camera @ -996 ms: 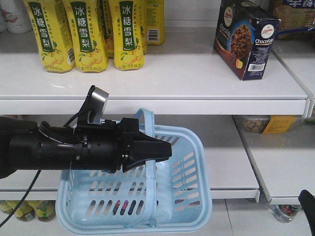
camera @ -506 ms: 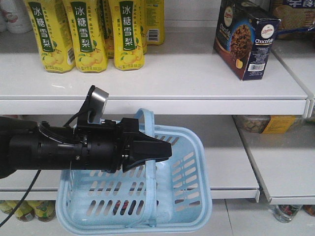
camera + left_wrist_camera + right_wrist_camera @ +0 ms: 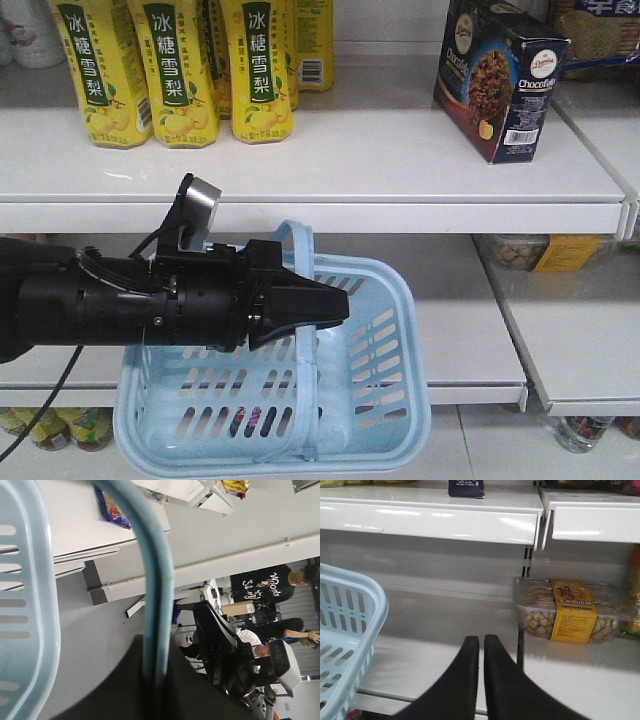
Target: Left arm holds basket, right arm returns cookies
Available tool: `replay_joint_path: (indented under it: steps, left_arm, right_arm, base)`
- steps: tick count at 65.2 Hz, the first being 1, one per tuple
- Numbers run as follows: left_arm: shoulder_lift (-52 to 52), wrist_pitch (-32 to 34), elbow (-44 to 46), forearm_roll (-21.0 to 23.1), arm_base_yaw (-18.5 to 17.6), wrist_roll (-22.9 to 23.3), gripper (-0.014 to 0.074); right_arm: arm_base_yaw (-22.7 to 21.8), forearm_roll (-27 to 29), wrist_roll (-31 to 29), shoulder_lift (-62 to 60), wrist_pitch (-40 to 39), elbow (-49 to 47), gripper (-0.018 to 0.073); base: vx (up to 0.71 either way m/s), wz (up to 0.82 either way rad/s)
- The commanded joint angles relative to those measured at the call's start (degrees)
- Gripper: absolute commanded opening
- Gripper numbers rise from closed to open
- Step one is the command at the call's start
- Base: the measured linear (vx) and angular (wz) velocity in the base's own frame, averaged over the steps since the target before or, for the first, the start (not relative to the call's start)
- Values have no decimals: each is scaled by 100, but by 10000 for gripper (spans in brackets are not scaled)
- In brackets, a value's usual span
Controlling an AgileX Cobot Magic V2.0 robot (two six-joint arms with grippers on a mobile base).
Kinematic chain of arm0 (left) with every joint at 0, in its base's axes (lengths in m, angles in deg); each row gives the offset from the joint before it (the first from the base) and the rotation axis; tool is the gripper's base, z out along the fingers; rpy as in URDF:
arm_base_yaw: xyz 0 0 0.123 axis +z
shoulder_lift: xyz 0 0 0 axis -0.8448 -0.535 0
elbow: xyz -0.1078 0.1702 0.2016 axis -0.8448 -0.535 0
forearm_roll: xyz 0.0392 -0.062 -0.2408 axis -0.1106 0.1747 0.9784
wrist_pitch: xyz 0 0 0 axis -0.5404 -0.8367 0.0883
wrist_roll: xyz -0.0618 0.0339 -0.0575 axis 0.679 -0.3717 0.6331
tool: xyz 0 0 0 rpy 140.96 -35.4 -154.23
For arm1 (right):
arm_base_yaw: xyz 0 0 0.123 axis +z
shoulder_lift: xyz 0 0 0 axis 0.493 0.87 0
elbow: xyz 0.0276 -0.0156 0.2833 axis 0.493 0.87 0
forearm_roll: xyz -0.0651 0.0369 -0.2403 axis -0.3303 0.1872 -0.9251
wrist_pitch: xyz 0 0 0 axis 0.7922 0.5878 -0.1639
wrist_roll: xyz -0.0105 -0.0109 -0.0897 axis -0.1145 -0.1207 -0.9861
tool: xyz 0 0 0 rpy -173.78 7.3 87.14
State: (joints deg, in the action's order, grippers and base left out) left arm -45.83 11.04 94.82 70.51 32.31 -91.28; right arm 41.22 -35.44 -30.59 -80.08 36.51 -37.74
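Observation:
The cookies (image 3: 500, 80), a dark navy-and-maroon box, stand upright on the top shelf at the right; the box's bottom edge shows in the right wrist view (image 3: 466, 488). The light blue basket (image 3: 370, 400) hangs by its hoop handle (image 3: 300, 240) in front of the lower shelf. My left gripper (image 3: 335, 308) is shut on that handle, which runs between the jaws in the left wrist view (image 3: 157, 595). My right gripper (image 3: 481, 640) is shut and empty, low down, pointing at the lower shelf, with the basket (image 3: 345, 615) to its left. The right arm is out of the front view.
Yellow drink bottles (image 3: 180, 70) stand on the top shelf at the left. A clear tub of snacks with a yellow label (image 3: 570, 610) sits on the lower right shelf. The white shelf edge (image 3: 400, 215) juts out above the basket. People sit behind me (image 3: 265, 587).
A black tip of the right arm at the front view's bottom right corner has dropped out of the frame. The left arm, basket and cookies have not moved.

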Motion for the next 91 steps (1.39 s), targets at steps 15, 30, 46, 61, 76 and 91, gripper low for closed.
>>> replay_joint_path:
  steps: [15, 30, 46, 61, 76, 91]
  left_arm:
    - [273, -262, 193, 573, -39, -63, -3]
    - [1522, 111, -478, -412, -39, -63, -3]
    - [3538, 1438, -1662, -2242, -39, 83, -3]
    - [5368, 2961, -2555, -5186, -34, 2578, -3]
    - [6729, 3878, -3474, -8653, -8, 4665, -3]
    - [7614, 4041, -4218, -9617, 854, 4901, -3]
  right_arm:
    - [-21, -38, -28, 52, -457, -159, -11]
    - [-21, -38, -28, 52, -457, -159, -11]
    - [-21, -38, -28, 52, -457, -159, -11]
    - [-21, -38, -28, 52, -457, -159, -11]
    - [-21, -38, -28, 52, -457, -159, -11]
    - [-21, -38, -28, 52, -457, -159, -11]
  base:
    - [0, 0]
    - [0, 0]
    - [0, 0]
    - [0, 0]
    - [0, 0]
    - [0, 0]
